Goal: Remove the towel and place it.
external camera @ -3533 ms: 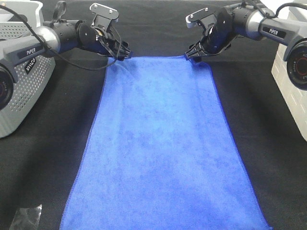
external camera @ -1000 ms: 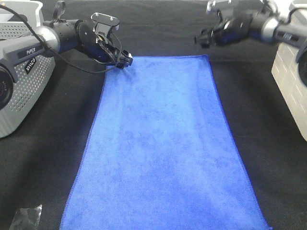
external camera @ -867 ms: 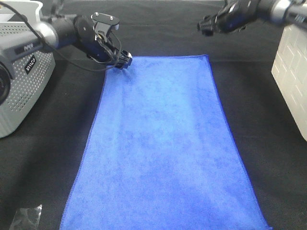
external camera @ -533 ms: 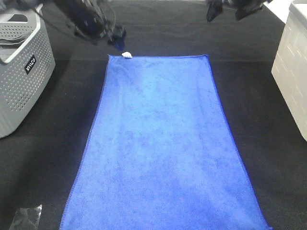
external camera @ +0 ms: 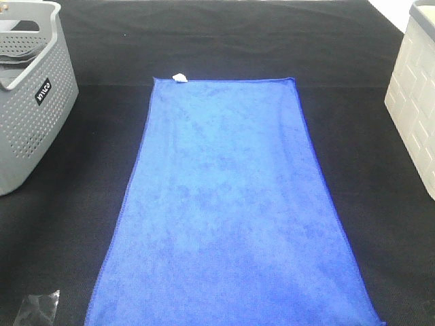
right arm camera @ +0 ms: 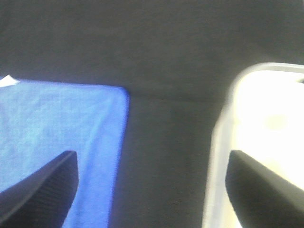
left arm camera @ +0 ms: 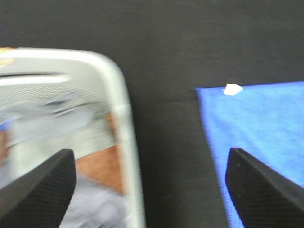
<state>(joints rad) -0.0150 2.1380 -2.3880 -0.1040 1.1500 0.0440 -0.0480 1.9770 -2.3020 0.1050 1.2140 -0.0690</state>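
The royal-blue towel (external camera: 231, 204) lies flat and spread out on the black table cloth (external camera: 81, 224), with its white tag (external camera: 179, 77) at the far left corner. Neither gripper shows in the exterior high view. In the left wrist view my left gripper (left arm camera: 152, 187) is open and empty, above the cloth between the grey basket and the towel's tagged corner (left arm camera: 232, 89). In the right wrist view my right gripper (right arm camera: 152, 187) is open and empty, above the cloth beside the towel's far right corner (right arm camera: 121, 95).
A grey perforated basket (external camera: 27, 102) stands at the left edge and also shows in the left wrist view (left arm camera: 118, 118). A white basket (external camera: 414, 88) stands at the right edge and also shows in the right wrist view (right arm camera: 223, 156). A small dark crumpled bag (external camera: 37, 309) lies at the near left.
Both grippers let go of the towel's far corners and both arms drew back out of the exterior view. The towel stays flat, its white tag now uncovered.
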